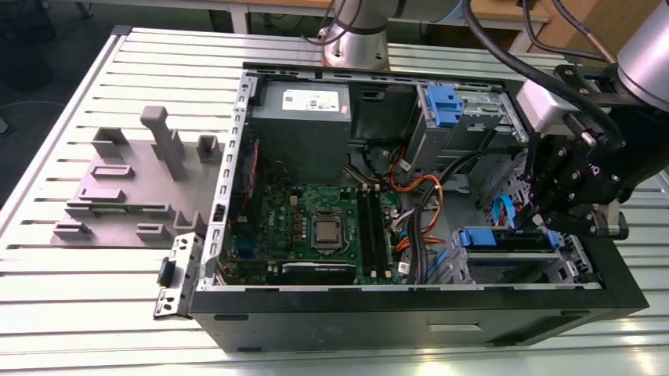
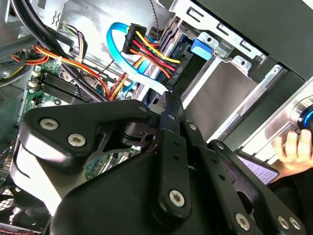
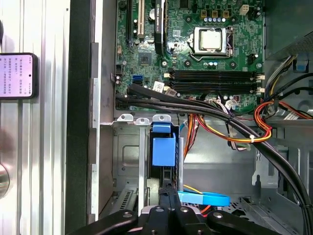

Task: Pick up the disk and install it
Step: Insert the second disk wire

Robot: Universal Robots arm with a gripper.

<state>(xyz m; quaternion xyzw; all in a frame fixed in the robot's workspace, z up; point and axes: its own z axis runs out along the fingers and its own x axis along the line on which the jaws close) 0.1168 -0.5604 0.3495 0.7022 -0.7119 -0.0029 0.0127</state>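
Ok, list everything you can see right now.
table: one, silver, slatted
case: one, black, open, on the table
fixture: one, grey, exterior view's left of the case
motherboard: one, green, inside the case
power supply: one, grey, case's far corner
disk: one, blue tab, near bay, exterior view's right
second drive: one, blue tab, far cage
cables: several, orange, red, black, blue, between board and bays
phone: one, black, on the table beside the case
hand: one, a person's, beside the phone
gripper: one, black, jaws together, over the disk

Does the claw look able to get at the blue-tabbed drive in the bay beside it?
Probably yes: the claw sits right behind the blue-tabbed drive, in line with it, though the light-blue cable loops right by the jaw tips.
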